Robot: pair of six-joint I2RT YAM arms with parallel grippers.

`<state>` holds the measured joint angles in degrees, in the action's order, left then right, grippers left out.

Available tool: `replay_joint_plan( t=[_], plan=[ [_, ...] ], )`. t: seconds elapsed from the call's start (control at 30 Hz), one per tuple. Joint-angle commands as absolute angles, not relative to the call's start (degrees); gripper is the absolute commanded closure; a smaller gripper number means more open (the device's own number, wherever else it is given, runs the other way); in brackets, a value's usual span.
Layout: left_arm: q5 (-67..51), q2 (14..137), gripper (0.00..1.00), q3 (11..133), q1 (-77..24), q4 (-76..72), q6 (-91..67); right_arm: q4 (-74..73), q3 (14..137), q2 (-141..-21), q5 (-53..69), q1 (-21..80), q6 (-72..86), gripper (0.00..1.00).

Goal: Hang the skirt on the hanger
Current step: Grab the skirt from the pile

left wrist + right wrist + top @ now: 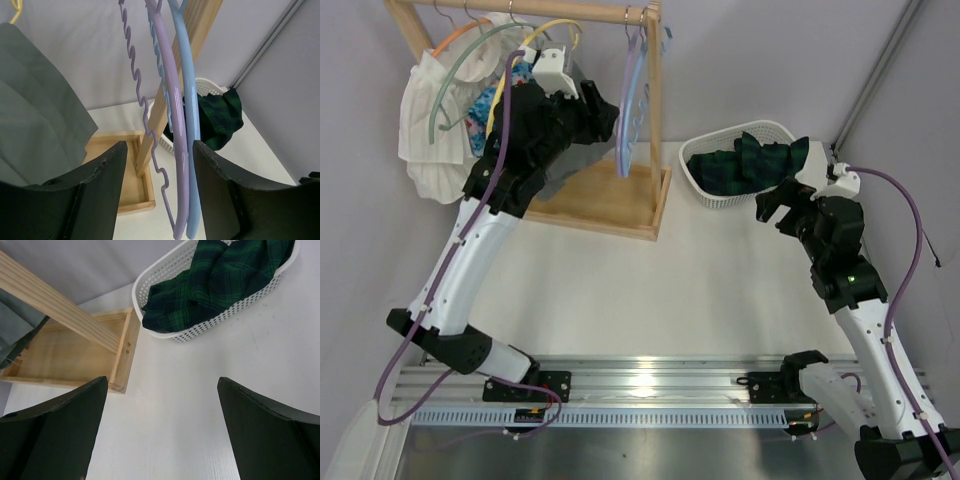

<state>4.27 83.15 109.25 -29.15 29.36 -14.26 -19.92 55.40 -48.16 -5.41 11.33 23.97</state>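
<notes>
We are hovering our right gripper point(161, 382) over the white table point(650, 290), its fingers spread wide and gripping nothing. Just beyond it, we are looking at the skirt point(215, 280), dark green plaid, lying bunched in the white basket point(225, 315) near the table's far right side. Farther back and to the left, we are reaching our left gripper point(159, 145) up to the wooden rack point(610, 200). Its jaws are standing apart just short of the purple hanger point(172, 100) and the blue hanger point(190, 100), which are hanging side by side. We are not clamping either one; the blue one is sitting close to one finger, and we cannot tell whether they are touching. A grey garment point(35, 110) is hanging just beside this gripper, and more clothes point(430, 130) are hanging at the rack's left end.
</notes>
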Motion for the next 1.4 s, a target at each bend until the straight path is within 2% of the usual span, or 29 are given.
replay_joint_plan(
  t=[0.0,0.4,0.47,0.7,0.97,1.07,1.17,1.33,1.37],
  plan=[
    [3.1,84.3,0.39,112.2,-29.5,29.4,-12.9,-20.5,54.3,-45.8,-6.9,11.0,24.3,0.01],
    [6.3,87.8,0.41,112.4,-29.4,30.0,-11.4,-19.6,53.0,-44.8,-7.9,10.4,23.6,0.01],
    [5.6,88.2,0.40,112.2,-29.5,30.0,-10.9,-19.6,52.8,-44.9,-8.0,10.3,23.7,0.01],
    [5.2,87.8,0.25,111.5,-30.2,27.4,-10.3,-19.7,52.6,-45.3,-7.8,10.1,23.7,0.01],
    [12.3,91.1,0.25,113.7,-32.3,28.0,-7.3,-19.8,52.5,-45.4,-7.7,9.9,23.7,0.01],
    [14.3,92.2,0.28,114.2,-32.4,27.5,-7.5,-19.8,52.5,-45.3,-7.7,9.8,23.6,0.01],
    [17.5,92.5,0.39,114.6,-32.6,27.2,-7.3,-19.8,52.6,-45.2,-7.7,9.8,23.6,0.01],
    [21.3,92.4,0.43,114.3,-32.7,25.8,-4.8,-20.6,52.5,-45.4,-8.2,9.8,23.9,0.01],
    [21.7,92.3,0.48,114.3,-32.7,25.7,-4.5,-20.7,52.6,-45.4,-8.2,9.7,23.9,0.01]
  ],
)
